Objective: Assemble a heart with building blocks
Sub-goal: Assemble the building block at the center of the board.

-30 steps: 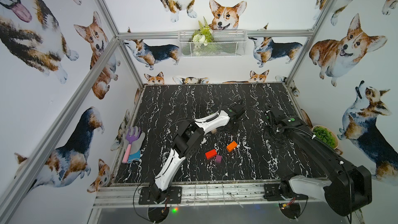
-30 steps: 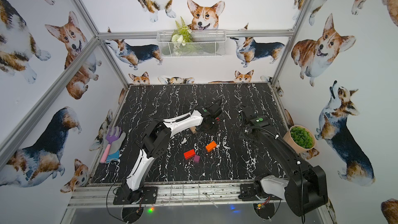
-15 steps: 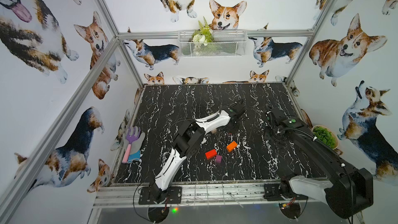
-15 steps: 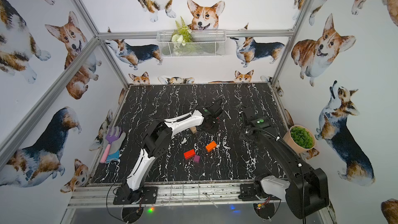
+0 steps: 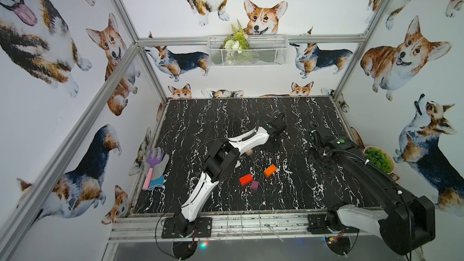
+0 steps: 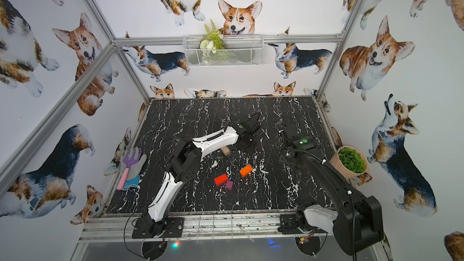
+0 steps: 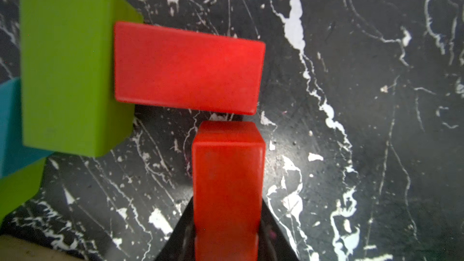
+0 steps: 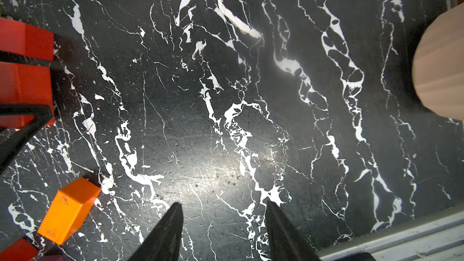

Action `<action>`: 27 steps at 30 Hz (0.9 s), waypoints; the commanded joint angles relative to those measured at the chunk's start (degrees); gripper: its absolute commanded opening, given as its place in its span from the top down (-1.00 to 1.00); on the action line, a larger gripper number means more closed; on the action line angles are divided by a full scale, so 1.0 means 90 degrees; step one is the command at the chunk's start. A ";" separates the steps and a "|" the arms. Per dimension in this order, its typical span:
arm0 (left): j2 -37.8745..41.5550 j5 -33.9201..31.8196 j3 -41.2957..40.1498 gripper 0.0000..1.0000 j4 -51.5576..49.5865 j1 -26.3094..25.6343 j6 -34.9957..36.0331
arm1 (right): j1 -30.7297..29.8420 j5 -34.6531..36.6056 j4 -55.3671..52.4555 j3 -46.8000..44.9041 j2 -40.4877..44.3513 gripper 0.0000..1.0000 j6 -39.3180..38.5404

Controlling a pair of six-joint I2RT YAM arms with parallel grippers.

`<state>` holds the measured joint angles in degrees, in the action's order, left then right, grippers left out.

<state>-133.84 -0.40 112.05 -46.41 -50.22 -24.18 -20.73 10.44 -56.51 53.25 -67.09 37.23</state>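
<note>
My left gripper is shut on a red brick, held end-on just short of a lying red brick. That brick touches a green brick, with a teal block and another green brick beside it: part of the heart. In both top views the left wrist hides these. A beige brick, an orange brick, a red brick and a purple cube lie loose. My right gripper is open over bare table, right of the orange brick.
A purple rake on a grey glove lies at the table's left edge. A potted plant stands just off the right edge, its pot near my right gripper. A wire basket hangs on the back wall.
My left gripper's jaws have closed onto the red brick while the arm shifted slightly. The right arm shifted slightly to the right, then held still.
</note>
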 commanded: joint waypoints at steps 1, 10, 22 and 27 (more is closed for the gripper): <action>-0.0089 -0.0075 0.0150 0.46 -0.0206 0.0013 0.0099 | -0.0001 0.0015 0.0048 -0.0003 0.0018 -0.12 -0.0048; -0.0114 -0.0159 0.0177 0.42 -0.0287 0.0037 0.0099 | 0.0009 -0.0006 0.0077 -0.0019 0.0013 -0.12 -0.0055; -0.0207 -0.0131 0.0316 0.35 -0.0326 0.0052 0.0099 | 0.0038 -0.0037 0.0107 -0.0038 0.0023 -0.12 -0.0084; -0.0207 -0.0174 0.0299 0.20 -0.0369 0.0052 0.0090 | 0.0048 -0.0045 0.0102 -0.0038 0.0052 -0.12 -0.0092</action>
<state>-135.68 -1.04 114.41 -48.01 -49.84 -23.75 -20.45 10.17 -55.90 52.86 -66.87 36.18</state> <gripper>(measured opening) 0.397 0.559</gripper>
